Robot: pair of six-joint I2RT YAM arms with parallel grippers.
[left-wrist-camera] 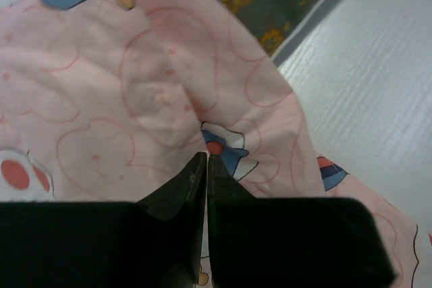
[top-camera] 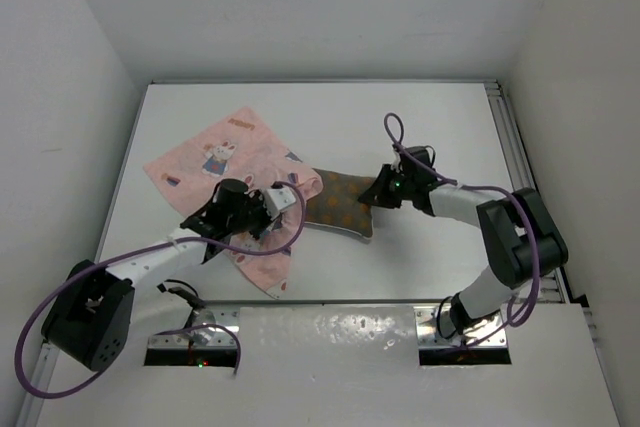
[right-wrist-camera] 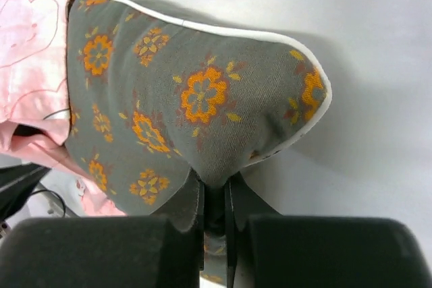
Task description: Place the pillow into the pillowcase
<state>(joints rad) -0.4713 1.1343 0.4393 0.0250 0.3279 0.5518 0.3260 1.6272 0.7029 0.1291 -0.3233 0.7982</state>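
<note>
We're watching a white table (top-camera: pixel 400 127) between white walls (top-camera: pixel 60 67): the left gripper (left-wrist-camera: pixel 206 161) is pinching the thin pink printed pillowcase (left-wrist-camera: pixel 135 99), and the right gripper (right-wrist-camera: pixel 214 190) is reaching inward, clamping the flat olive-brown orange-dotted pillow (right-wrist-camera: pixel 169 99).

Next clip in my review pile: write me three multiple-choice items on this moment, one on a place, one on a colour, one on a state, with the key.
1. How does the pillow lie relative to the pillowcase?
A. fully inside it
B. one end overlapped by it, the rest bare
C. well apart from it

2. What colour are the pillow's printed flowers?
A. orange
B. blue
C. white

3. What is the right gripper doing?
A. hanging open
B. shut on the pillow's edge
C. shut on the pillowcase

Key:
1 B, since pink cloth covers only one end in the right wrist view.
2 A, since orange flowers sit on the olive cloth.
3 B, since its fingers pinch the pillow's near edge.
</note>
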